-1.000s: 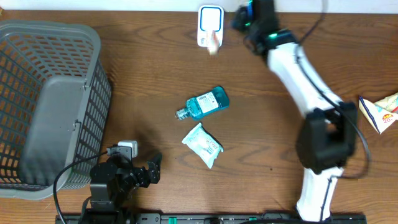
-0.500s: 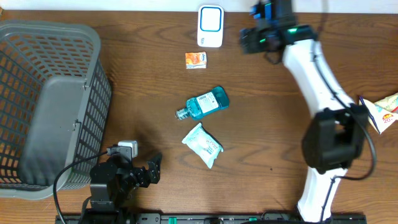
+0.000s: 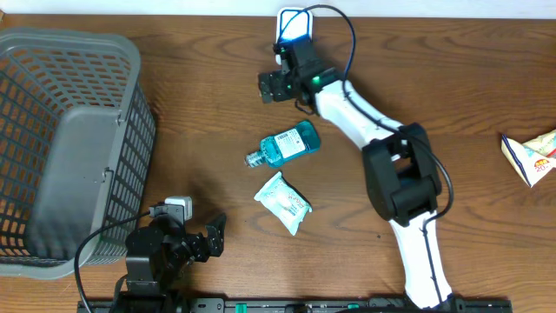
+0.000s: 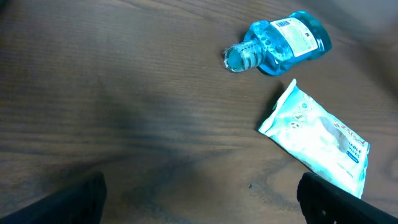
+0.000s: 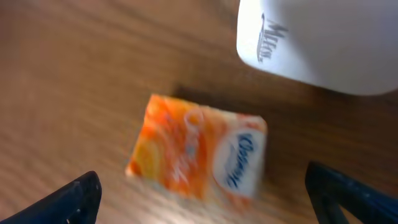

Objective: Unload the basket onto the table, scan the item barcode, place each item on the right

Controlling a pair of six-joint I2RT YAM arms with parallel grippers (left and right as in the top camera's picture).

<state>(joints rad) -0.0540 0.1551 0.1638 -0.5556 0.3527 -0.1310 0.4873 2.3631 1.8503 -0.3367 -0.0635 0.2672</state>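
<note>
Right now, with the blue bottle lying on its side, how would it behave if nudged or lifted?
The blue bottle looks like rigid plastic, so it should probably hold its shape in a grip. It appears full of liquid, so likely heavy for its size. Lying on its side on the table, it may roll or pivot when pushed.

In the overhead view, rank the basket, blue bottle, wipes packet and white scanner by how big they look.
1. basket, by far the largest.
2. blue bottle and wipes packet: they look alike, so no ranking between them.
3. white scanner, smallest, though only partly visible.
</note>
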